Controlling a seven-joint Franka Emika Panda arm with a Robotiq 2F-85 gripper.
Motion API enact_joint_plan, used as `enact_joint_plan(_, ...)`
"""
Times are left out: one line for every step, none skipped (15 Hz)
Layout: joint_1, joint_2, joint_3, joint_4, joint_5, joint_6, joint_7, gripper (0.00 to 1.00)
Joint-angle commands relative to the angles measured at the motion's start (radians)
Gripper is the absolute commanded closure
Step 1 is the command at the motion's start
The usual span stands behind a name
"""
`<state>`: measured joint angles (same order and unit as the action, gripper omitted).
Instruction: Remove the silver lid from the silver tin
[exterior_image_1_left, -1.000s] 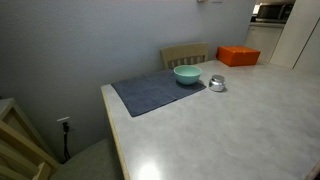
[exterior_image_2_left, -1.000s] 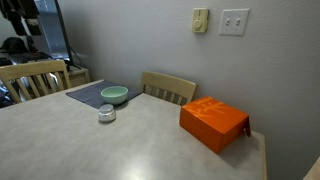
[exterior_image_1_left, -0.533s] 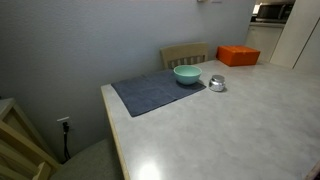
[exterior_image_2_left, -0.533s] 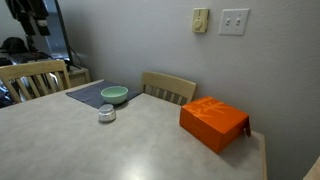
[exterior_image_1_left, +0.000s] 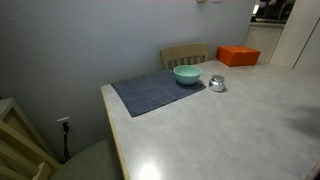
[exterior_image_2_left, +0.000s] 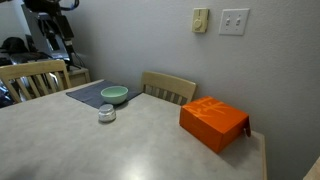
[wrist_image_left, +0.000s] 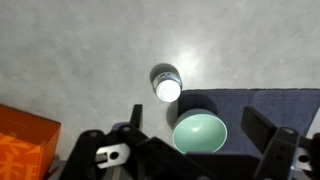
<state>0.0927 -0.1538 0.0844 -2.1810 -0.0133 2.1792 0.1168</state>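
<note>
Exterior view: lid (exterior_image_1_left: 217, 80) sits on tin (exterior_image_1_left: 217, 87), just beside bowl (exterior_image_1_left: 187, 74); jaws at top right of frame.
Exterior view: tin (exterior_image_2_left: 107, 116) on table (exterior_image_2_left: 150, 140); jaws at upper left of frame.
Wrist view: gripper (wrist_image_left: 197, 122) jaws spread wide, empty; tin (wrist_image_left: 165, 83) beyond the fingertips, untouched; bowl (wrist_image_left: 200, 135) seen between the jaws.

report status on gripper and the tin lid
Gripper open, high above the table. Silver lid seated on silver tin, untouched. Teal bowl close beside it; nothing over the lid.

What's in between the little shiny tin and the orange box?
Nothing at all. Only bare table lies between the silver tin and the orange box. Both exterior views show it.
</note>
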Motion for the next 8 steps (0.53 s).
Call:
enact_joint_plan(-0.011,0.145,-0.007,0.077,0.014,0.002,-0.021,0.00)
enact_joint_plan(-0.013,0.184,-0.008,0.099,0.000,-0.006,-0.015,0.00)
enact_joint_plan(-0.014,0.220,-0.011,0.121,-0.006,-0.007,-0.014,0.00)
enact_joint_plan(-0.014,0.256,-0.013,0.146,-0.011,-0.004,-0.014,0.00)
enact_joint_plan(-0.014,0.288,-0.016,0.169,-0.007,-0.010,-0.019,0.00)
enact_joint_plan(-0.016,0.324,-0.020,0.197,-0.003,-0.015,-0.022,0.00)
enact_joint_plan(-0.017,0.359,-0.022,0.224,0.004,-0.021,-0.025,0.00)
enact_joint_plan(-0.018,0.399,-0.026,0.254,0.009,-0.043,-0.028,0.00)
